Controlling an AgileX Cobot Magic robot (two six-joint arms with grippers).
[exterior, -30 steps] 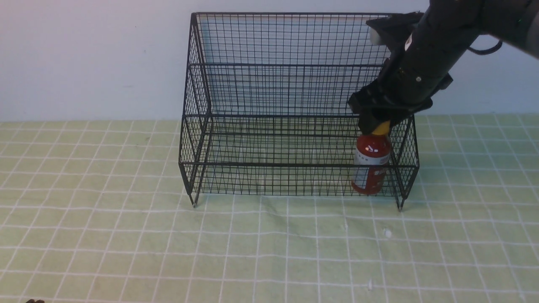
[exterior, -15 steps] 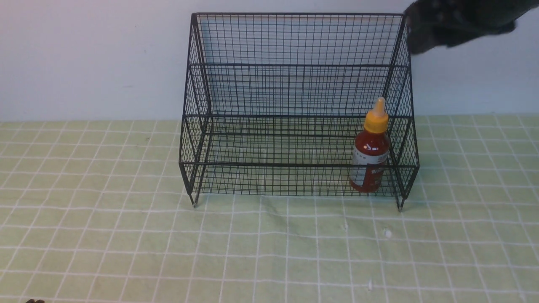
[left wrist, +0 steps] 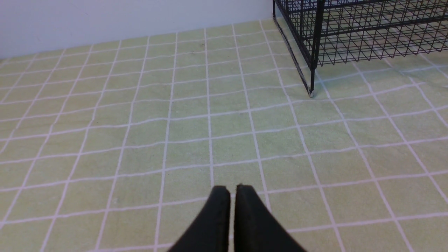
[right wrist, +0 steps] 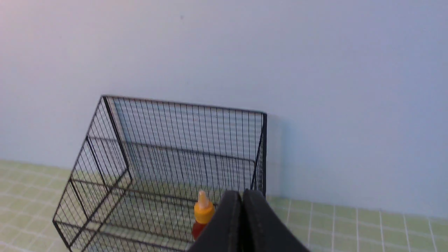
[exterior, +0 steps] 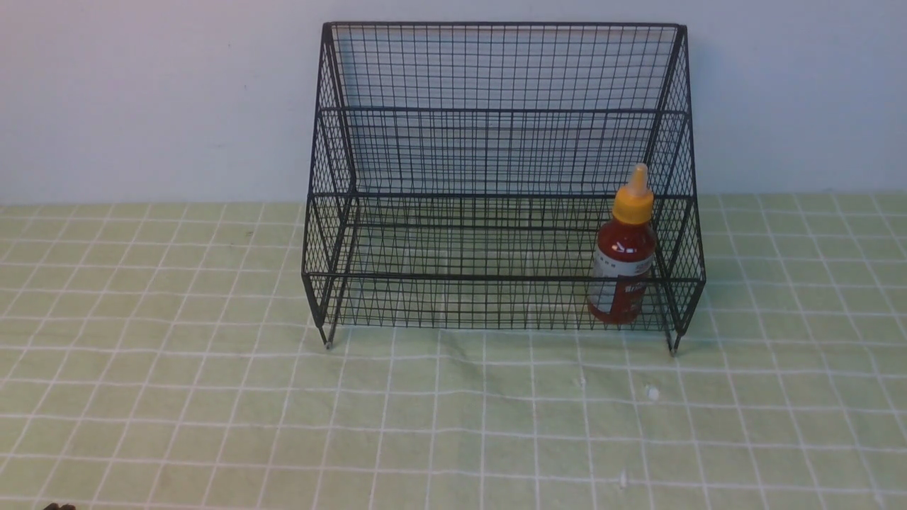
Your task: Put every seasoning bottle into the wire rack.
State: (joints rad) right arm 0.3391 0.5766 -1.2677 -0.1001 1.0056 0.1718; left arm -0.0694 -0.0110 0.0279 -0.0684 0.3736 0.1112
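standing upright inside the wire rack [exterior: 496, 142], the seasoning bottle [exterior: 623, 263] is ahead of the right gripper [right wrist: 241, 194], closed and empty; left gripper [left wrist: 232, 189] also closed, empty.

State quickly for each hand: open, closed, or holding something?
Left hand: closed, empty.
Right hand: closed, empty; the seasoning bottle stands free in the wire rack.

Your wire rack [exterior: 496, 106] is thin black-coated metal. Your seasoning bottle [exterior: 623, 255] has a glossy body and smooth plastic-looking cap. Matt, wrinkled green cloth covers the worktop [exterior: 212, 397]. Your left claw [left wrist: 232, 189] and right claw [right wrist: 242, 194] look matt black.
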